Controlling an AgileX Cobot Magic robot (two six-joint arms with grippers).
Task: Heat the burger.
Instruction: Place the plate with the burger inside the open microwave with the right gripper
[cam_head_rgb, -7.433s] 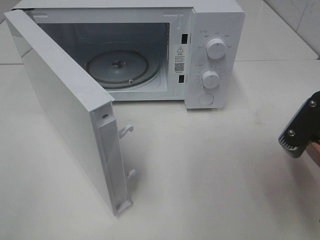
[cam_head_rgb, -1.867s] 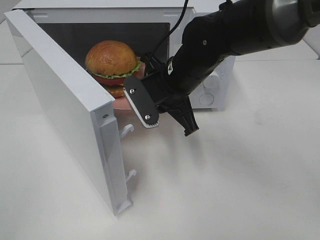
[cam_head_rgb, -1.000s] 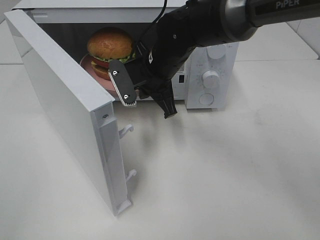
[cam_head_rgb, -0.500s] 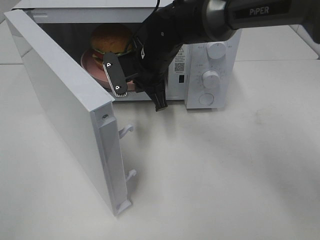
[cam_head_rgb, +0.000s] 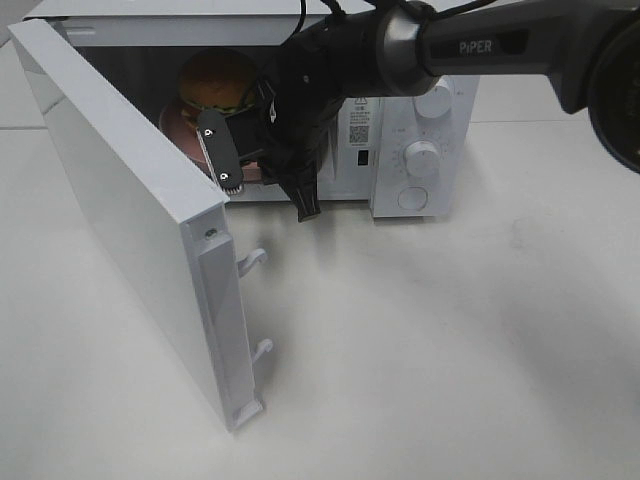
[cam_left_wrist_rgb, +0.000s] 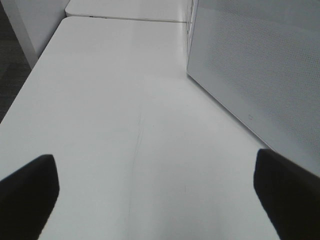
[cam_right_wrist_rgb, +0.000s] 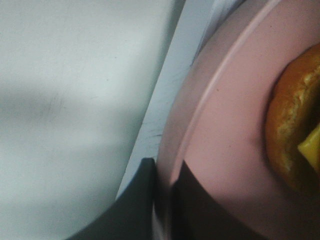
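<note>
The pink plate is pinched at its rim by the right gripper. The burger is carried on it just beyond the jaws, inside the microwave. The plate appears not quite settled, though the cavity floor is hidden. It should be held level, lowered centrally, and let go only once supported. The left gripper is spread wide, empty, above the tabletop.
</note>
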